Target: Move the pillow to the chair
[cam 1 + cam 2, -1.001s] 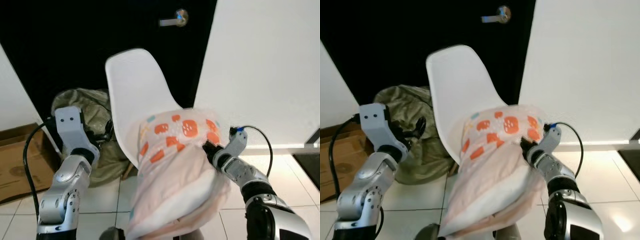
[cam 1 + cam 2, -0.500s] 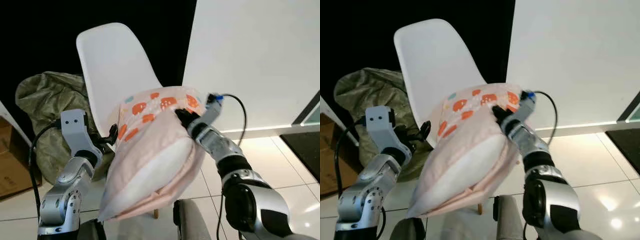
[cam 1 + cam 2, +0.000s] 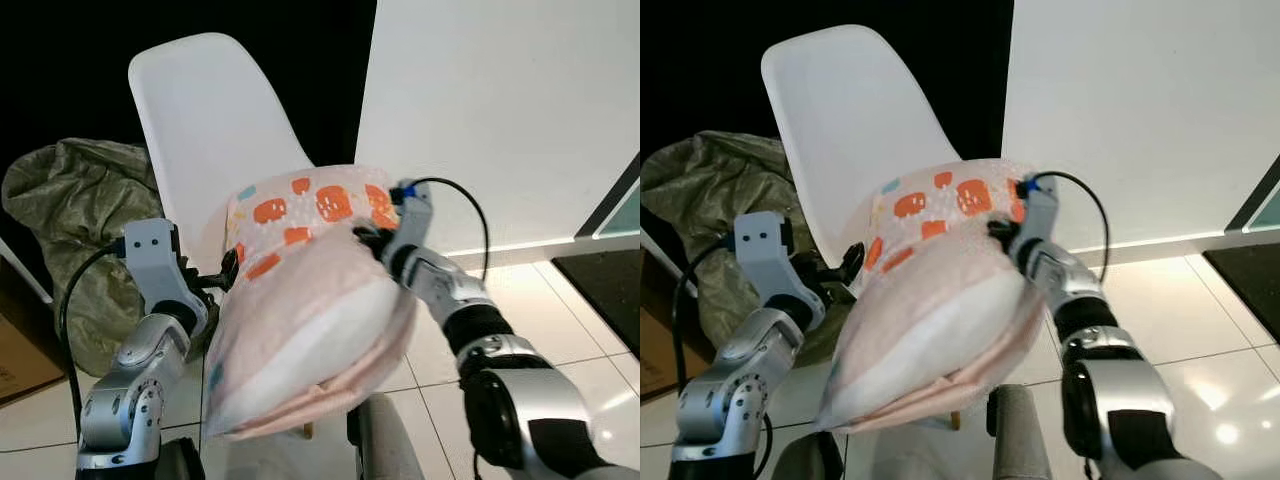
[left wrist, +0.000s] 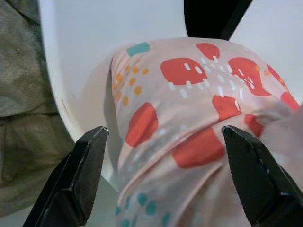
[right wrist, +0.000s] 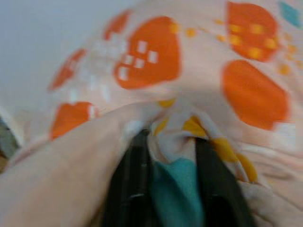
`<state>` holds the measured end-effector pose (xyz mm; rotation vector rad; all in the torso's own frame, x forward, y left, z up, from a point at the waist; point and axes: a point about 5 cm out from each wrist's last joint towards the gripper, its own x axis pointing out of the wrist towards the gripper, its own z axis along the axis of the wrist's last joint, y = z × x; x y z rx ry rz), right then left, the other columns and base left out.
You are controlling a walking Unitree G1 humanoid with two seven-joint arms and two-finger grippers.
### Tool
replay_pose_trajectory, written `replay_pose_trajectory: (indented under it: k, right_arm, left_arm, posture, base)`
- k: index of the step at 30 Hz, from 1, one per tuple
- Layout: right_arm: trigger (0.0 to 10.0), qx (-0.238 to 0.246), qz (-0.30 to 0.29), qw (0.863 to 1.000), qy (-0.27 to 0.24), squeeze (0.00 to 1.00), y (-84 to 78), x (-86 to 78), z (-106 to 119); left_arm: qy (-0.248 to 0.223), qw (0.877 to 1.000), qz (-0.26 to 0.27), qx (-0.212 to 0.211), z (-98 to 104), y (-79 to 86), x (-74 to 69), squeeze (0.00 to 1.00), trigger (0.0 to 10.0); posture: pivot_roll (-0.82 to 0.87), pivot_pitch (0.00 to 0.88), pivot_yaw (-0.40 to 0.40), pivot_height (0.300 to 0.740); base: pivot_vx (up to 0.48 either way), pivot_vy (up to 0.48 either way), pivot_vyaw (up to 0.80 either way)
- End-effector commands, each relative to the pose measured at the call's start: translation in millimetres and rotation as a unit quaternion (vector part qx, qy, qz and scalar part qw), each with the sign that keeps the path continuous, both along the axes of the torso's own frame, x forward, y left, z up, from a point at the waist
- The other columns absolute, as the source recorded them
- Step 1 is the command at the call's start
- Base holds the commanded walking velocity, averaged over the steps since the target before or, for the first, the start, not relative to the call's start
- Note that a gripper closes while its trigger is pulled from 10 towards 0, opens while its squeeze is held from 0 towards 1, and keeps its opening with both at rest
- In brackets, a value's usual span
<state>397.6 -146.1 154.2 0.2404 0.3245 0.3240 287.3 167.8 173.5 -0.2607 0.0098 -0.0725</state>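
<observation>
Pillow, pale pink cloth with orange patches, pinched by right gripper, resting on white moulded plastic chair; left gripper spread wide beside it.

the pillow is plump and pale pink, printed with orange blotches and small teal and yellow dots, and lies on the seat, sticking out over its front edge. the chair is a white moulded shell, upright, with its backrest rising behind the pillow's patterned upper end.
</observation>
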Motion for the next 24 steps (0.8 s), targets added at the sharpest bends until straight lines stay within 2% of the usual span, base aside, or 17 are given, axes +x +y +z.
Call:
replay_pose_trajectory:
  k: [1,5,7,10,12,14,15,16,17,18,20,24]
  right_arm:
    - [10.0,0.001,0.018,0.998,0.056,1.00,2.6,-9.1,-23]
    - [10.0,-0.022,0.027,0.996,0.084,1.00,-7.5,-11.8,-26]
    - [10.0,-0.035,0.020,0.993,0.111,1.00,-20.0,-13.7,-26]
    - [10.0,-0.037,0.016,0.992,0.118,1.00,-24.7,-14.2,-26]
    - [10.0,-0.019,0.012,0.991,0.129,1.00,-30.3,-14.9,-23]
    - [10.0,0.031,0.021,0.988,0.149,1.00,-44.5,-18.3,-14]
    - [10.0,0.031,0.021,0.988,0.149,1.00,-44.5,-18.3,-14]
    - [10.0,0.042,0.027,0.987,0.153,1.00,-51.6,-20.1,-10]
    - [10.0,0.043,0.031,0.987,0.154,1.00,-60.4,-22.5,-6]
    - [10.0,0.043,0.031,0.987,0.154,1.00,-60.4,-22.5,-6]
    - [10.0,0.038,0.056,0.985,0.155,1.00,-71.9,-29.5,0]
    - [10.0,0.038,0.102,0.983,0.149,1.00,-75.4,-39.7,6]
  left_arm:
    - [0.004,1.000,-0.004,0.007,0,-1.2,0.8,0.00,10.0]
    - [0.004,1.000,-0.011,0.024,1,-3.5,1.9,0.00,10.0]
    - [0.006,1.000,-0.012,0.028,0,-4.3,2.5,0.00,10.0]
    - [0.006,0.999,-0.013,0.029,0,-4.4,2.7,0.00,10.0]
    - [0.007,0.999,-0.013,0.030,0,-4.4,2.7,0.00,10.0]
    - [0.011,0.999,-0.015,0.044,-1,-3.9,2.9,0.00,10.0]
    - [0.011,0.999,-0.015,0.044,-1,-3.9,2.9,0.00,10.0]
    - [0.013,0.998,-0.016,0.051,-2,-3.7,3.4,0.00,10.0]
    - [0.014,0.998,-0.016,0.054,-3,-3.4,3.8,0.00,10.0]
    - [0.014,0.998,-0.016,0.054,-3,-3.4,3.8,0.00,10.0]
    - [0.015,0.998,-0.016,0.056,-4,-3.2,4.4,0.00,10.0]
    - [0.016,0.998,-0.015,0.058,-4,-2.9,4.8,0.00,10.0]
  posture:
    - [-0.15,0.110,-0.030,0.500]
    - [-0.15,0.109,-0.030,0.500]
    - [-0.16,0.103,-0.033,0.500]
    - [-0.16,0.103,-0.033,0.500]
    - [-0.16,0.103,-0.033,0.500]
    - [-0.16,0.100,-0.037,0.500]
    - [-0.16,0.100,-0.037,0.500]
    - [-0.17,0.098,-0.039,0.500]
    - [-0.17,0.097,-0.039,0.500]
    - [-0.17,0.097,-0.039,0.500]
    - [-0.18,0.095,-0.042,0.500]
    - [-0.18,0.092,-0.043,0.500]
  base:
    - [0.000,0.000,0.00]
    - [0.000,0.000,0.00]
    - [0.000,0.000,0.00]
    - [0.000,0.000,0.00]
    - [0.000,0.000,0.00]
    - [0.000,0.000,0.00]
    - [0.000,0.000,0.00]
    - [0.000,0.000,0.00]
    - [0.000,0.000,0.00]
    - [0.000,0.000,0.00]
    - [0.000,0.000,0.00]
    - [0.000,0.000,0.00]
